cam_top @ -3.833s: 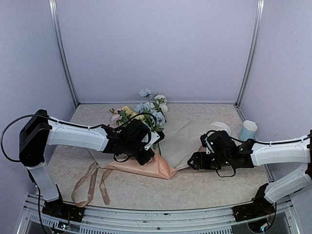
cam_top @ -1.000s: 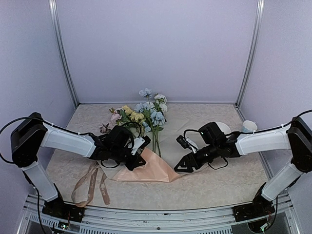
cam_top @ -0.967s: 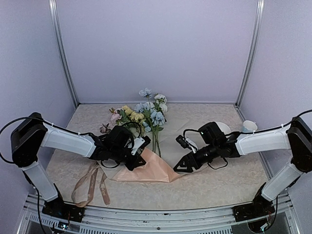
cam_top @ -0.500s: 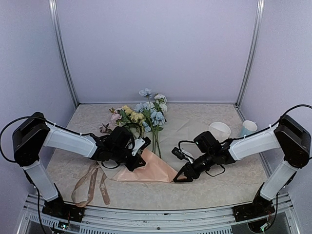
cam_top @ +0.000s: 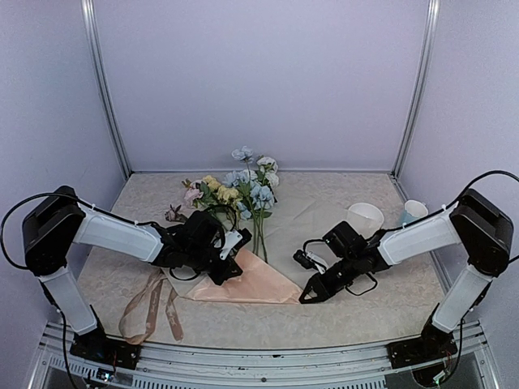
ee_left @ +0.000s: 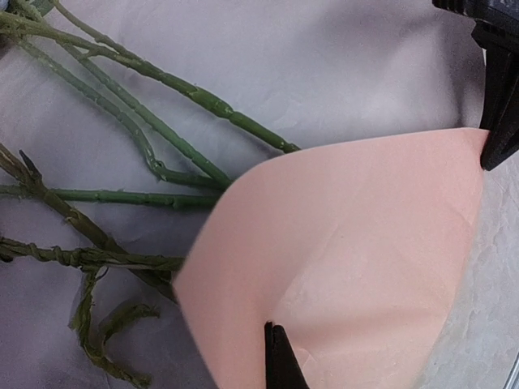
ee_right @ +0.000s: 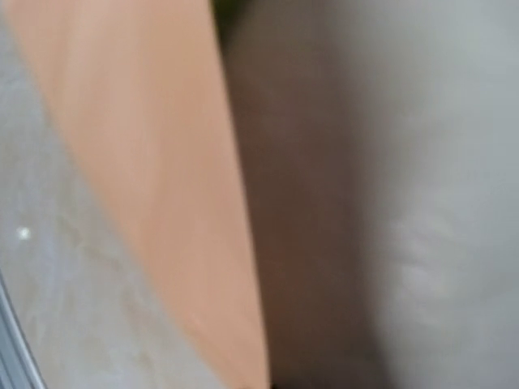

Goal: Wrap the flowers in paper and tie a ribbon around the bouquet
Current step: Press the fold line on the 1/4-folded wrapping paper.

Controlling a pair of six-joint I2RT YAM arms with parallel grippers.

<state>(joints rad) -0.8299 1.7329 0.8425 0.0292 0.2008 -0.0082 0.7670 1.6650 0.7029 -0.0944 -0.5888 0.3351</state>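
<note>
the left pincer [cam_top: 229,261] is clenched on the paper [cam_top: 255,284] at its folded left edge, covering stems of the flowers [cam_top: 239,190] on the bench [cam_top: 365,312]. the right pincer [cam_top: 310,295] sits at the fold's pointed right corner; whether it grips cannot be told.

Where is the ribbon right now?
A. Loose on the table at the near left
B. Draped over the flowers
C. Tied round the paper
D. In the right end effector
A: the ribbon lies in loose loops on the table by the left arm's base, not wound round the paper.
</note>
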